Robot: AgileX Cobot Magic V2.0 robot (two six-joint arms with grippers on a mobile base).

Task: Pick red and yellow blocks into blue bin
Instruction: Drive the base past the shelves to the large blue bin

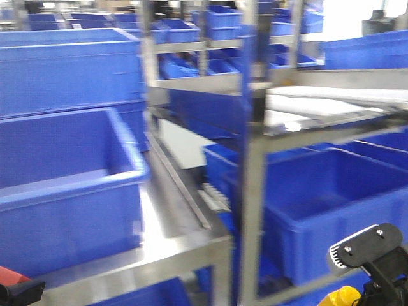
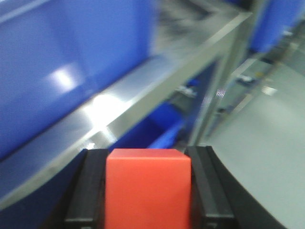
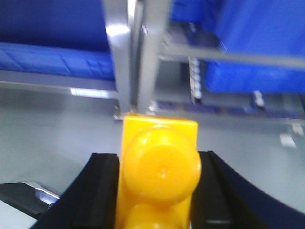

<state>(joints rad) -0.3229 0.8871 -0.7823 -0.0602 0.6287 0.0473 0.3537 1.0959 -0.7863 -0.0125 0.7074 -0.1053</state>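
Note:
The red block (image 2: 147,191) is a plain cube clamped between the black fingers (image 2: 90,191) of my left gripper (image 2: 148,160), which is shut on it. The yellow brick (image 3: 159,167), studs facing the camera, is held the same way by my right gripper (image 3: 159,160). In the front view the red block (image 1: 9,276) peeks in at the bottom left corner and the yellow brick (image 1: 341,297) at the bottom right. The blue bin (image 1: 70,185), wide with a thick rolled rim, stands on a steel shelf (image 1: 159,255) ahead of my left gripper. Both grippers are below and short of its rim.
Taller blue crates (image 1: 64,70) are stacked behind the bin. A steel upright (image 1: 252,191) rises in the middle. Another blue tub (image 1: 331,210) sits on a lower level at the right, under a steel shelf with white things on it. Grey floor (image 3: 57,124) lies beneath my right gripper.

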